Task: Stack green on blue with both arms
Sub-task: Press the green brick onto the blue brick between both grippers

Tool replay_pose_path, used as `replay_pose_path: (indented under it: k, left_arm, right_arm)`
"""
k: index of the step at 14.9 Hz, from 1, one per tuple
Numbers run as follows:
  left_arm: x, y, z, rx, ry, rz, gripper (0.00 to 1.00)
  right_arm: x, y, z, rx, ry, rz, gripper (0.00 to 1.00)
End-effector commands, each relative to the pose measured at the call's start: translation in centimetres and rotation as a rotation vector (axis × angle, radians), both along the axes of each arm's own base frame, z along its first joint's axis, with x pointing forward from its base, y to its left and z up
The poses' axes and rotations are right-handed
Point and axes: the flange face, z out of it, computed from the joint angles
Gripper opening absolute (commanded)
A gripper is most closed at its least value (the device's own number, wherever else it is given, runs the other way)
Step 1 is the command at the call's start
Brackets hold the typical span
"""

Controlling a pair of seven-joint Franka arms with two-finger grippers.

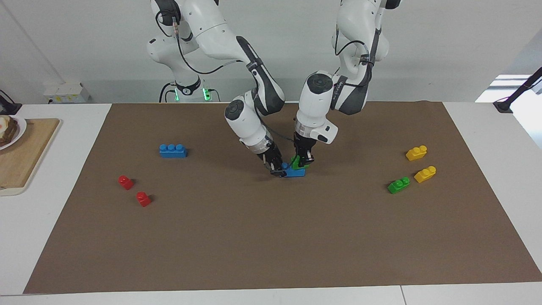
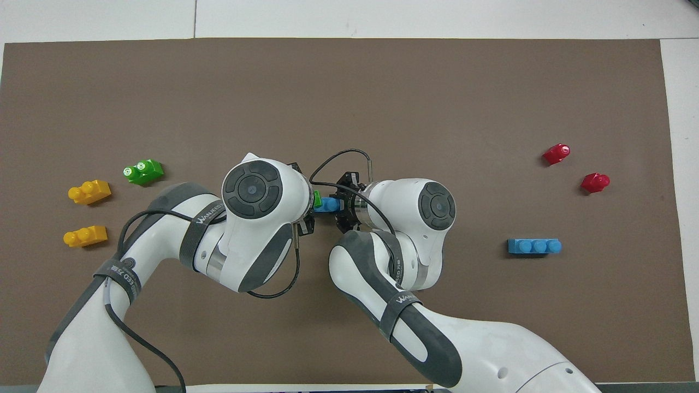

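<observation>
At the middle of the brown mat, my right gripper [image 1: 278,170] is shut on one end of a blue three-stud brick [image 1: 295,173], held low at the mat. My left gripper [image 1: 303,162] is shut on a green two-stud brick [image 1: 296,161], which sits tilted on the blue brick's other end. In the overhead view the left gripper [image 2: 309,203] holds the green brick [image 2: 316,200] against the blue brick [image 2: 329,204], which the right gripper [image 2: 346,206] grips. The arms' wrists hide most of both bricks.
A second blue brick [image 1: 172,151] and two red bricks [image 1: 125,182] [image 1: 143,198] lie toward the right arm's end. A second green brick [image 1: 398,185] and two yellow bricks [image 1: 416,153] [image 1: 424,174] lie toward the left arm's end. A wooden board [image 1: 25,156] lies off the mat.
</observation>
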Motion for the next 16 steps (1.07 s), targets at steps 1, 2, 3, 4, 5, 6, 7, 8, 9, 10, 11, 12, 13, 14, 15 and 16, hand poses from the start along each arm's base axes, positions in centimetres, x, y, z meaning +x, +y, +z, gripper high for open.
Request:
replay_pose_path:
  k: [1,2,3,4,5,6,7,8,9,10,11,12,13,14,15,16]
  left_arm:
    - [-0.3,-1.6,-2.4,0.017,0.005,-0.017,0.00]
    - [-0.3,-1.7,-2.4,0.018,0.006,-0.018,0.00]
    - [-0.3,-1.6,-2.5,0.019,0.007,-0.018,0.00]
    - [-0.3,-1.6,-2.6,0.020,0.008,-0.020,0.00]
    - [-0.3,-1.6,-2.6,0.021,0.009,-0.021,0.00]
    - [-0.4,-1.5,-2.8,0.023,0.012,-0.021,0.00]
    - [-0.3,-1.5,-2.7,0.022,0.009,-0.023,0.00]
    - [-0.3,-1.4,-2.9,0.024,0.011,-0.024,0.00]
    - [-0.2,-1.4,-3.1,0.027,0.013,-0.028,0.00]
    - [-0.3,-1.6,-4.2,0.034,0.021,-0.048,0.00]
    - [-0.3,-1.6,-4.7,0.039,0.027,-0.062,0.00]
    - [-0.1,-1.3,-4.8,0.044,0.028,-0.084,0.00]
    - [0.1,-1.1,-4.8,0.045,0.027,-0.118,0.00]
    - [0.1,-1.1,-5.0,0.049,0.027,-0.161,0.00]
    - [-0.1,-1.1,-5.1,0.052,0.027,-0.187,0.00]
    - [-0.1,-1.1,-5.2,0.052,0.026,-0.190,0.00]
  right_arm:
    - [0.0,-0.4,-0.8,0.003,-0.019,-0.005,0.00]
    - [0.0,-0.4,-0.8,0.003,-0.019,-0.005,0.00]
    - [0.1,-0.4,-0.8,0.003,-0.017,-0.006,0.00]
    - [0.1,-0.5,-0.9,0.002,-0.016,-0.008,0.00]
    - [0.1,-0.5,-0.9,0.002,-0.016,-0.008,0.00]
    - [0.1,-0.5,-0.9,0.002,-0.018,-0.008,0.00]
    - [0.1,-0.5,-0.9,0.002,-0.016,-0.008,0.00]
    - [0.1,-0.5,-0.9,0.002,-0.018,-0.008,0.00]
    - [0.2,-0.6,-0.9,0.002,-0.017,-0.011,0.00]
    - [0.2,-0.6,-0.9,0.009,-0.012,-0.020,0.00]
    - [0.2,-0.7,-0.9,0.014,-0.010,-0.028,0.00]
    - [0.1,-0.6,-0.9,0.015,-0.009,-0.027,0.00]
    - [0.2,-0.8,-0.9,0.015,-0.010,-0.030,0.00]
    - [0.1,-0.6,-0.9,0.015,-0.009,-0.027,0.00]
    - [0.2,-0.8,-0.9,0.015,-0.010,-0.030,0.00]
    - [0.1,-0.6,-0.9,0.015,-0.009,-0.027,0.00]
